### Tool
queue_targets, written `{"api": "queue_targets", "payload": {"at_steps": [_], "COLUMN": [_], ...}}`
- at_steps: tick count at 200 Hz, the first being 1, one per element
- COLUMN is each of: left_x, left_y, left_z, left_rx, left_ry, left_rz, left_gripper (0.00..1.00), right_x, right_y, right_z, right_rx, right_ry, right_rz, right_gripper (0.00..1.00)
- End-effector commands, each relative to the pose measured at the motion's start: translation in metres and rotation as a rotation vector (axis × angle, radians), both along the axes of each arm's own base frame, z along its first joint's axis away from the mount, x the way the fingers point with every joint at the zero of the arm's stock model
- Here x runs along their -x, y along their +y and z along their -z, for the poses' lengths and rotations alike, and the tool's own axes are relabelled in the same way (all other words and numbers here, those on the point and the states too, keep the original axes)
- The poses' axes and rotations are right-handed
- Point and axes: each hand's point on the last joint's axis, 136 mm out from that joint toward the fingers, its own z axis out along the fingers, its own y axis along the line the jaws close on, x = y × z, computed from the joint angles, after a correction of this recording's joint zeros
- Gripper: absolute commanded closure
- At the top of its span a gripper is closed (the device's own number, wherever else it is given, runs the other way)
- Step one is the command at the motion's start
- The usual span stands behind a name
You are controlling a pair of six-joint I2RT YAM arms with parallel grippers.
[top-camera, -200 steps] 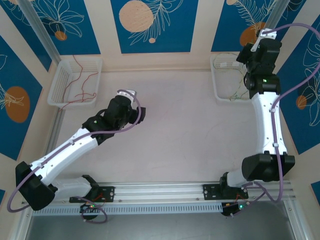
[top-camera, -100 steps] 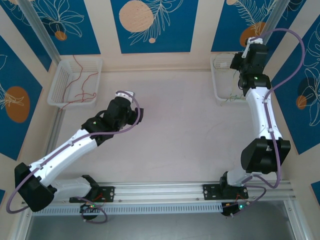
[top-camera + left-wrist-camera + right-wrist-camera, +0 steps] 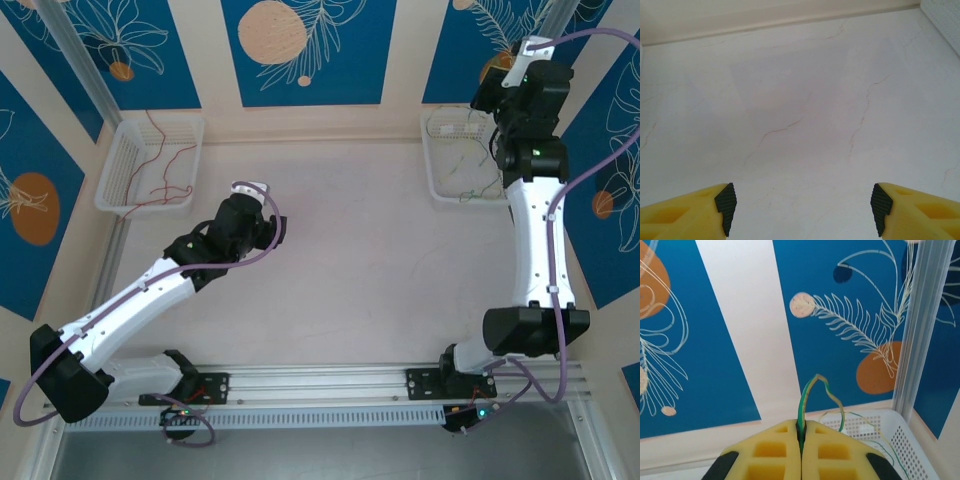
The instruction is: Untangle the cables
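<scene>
The right fingers [image 3: 801,434] were pressed shut on a thin green-and-yellow cable [image 3: 807,390]. It rose from the seam between the yellow pads, arched over, and trailed down towards the white right basket [image 3: 900,440] below. Behind them stood the blue wall panel with its leaf pattern and a pale corner post.

From above, the right arm reached to the far right corner, with its wrist raised over the right basket [image 3: 437,190] and close to the wall. More pale yellow-green cables [image 3: 470,170] lay loosely in that basket. How they crossed each other was too fine to make out.

The red cables [image 3: 160,165] lay in the left basket [image 3: 112,170] at the far left corner, with one strand running up its far side.

The left arm stretched diagonally over the worktop [image 3: 360,240], and its wrist sat left of centre, well apart from both baskets. The left fingers [image 3: 802,207] stood wide open and held nothing. Their black-tipped yellow pads showed at the two lower corners of the wrist view, with bare, faintly veined worktop between them. A corner of a basket edged the upper right of that view.
</scene>
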Motion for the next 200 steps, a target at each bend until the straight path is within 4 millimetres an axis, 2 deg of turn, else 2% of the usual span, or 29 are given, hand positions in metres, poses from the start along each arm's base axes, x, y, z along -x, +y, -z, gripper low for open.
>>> {"api": "queue_targets", "payload": {"at_steps": [1,16,47,83,102,123,146,171,200], "left_x": [0.002,0.002,0.003,0.006,0.006,0.007,0.007,0.007,0.007], "left_y": [0.003,0.003,0.001,0.006,0.009,0.012,0.012,0.012,0.015], "left_z": [-0.007,-0.007,-0.005,-0.002,-0.004,-0.004,-0.001,0.000,0.000], "left_rx": [-0.006,0.001,0.012,-0.003,-0.007,-0.009,-0.012,-0.021,-0.030], "left_ry": [-0.016,-0.018,-0.008,-0.004,-0.011,-0.016,-0.015,-0.011,-0.015], "left_rz": [-0.012,-0.012,-0.009,-0.018,-0.027,-0.035,-0.037,-0.033,-0.039], "left_gripper": [0.27,0.27,0.27,0.27,0.27,0.27,0.27,0.27,0.27], "right_x": [-0.003,-0.014,-0.048,-0.077,-0.085,-0.088,-0.093,-0.104,-0.110], "right_y": [-0.007,-0.015,-0.011,-0.013,-0.002,0.006,0.012,-0.005,-0.023], "right_z": [-0.009,-0.008,0.004,0.015,0.020,0.037,0.069,0.103,0.135], "right_rx": [0.013,0.060,0.165,0.267,0.366,0.423,0.421,0.401,0.300], "right_ry": [-0.044,-0.047,-0.073,-0.107,-0.147,-0.172,-0.147,-0.078,0.013], "right_rz": [0.040,0.092,0.117,0.165,0.173,0.169,0.116,0.145,0.121], "right_gripper": [1.00,1.00,1.00,1.00,1.00,1.00,1.00,1.00,1.00]}}
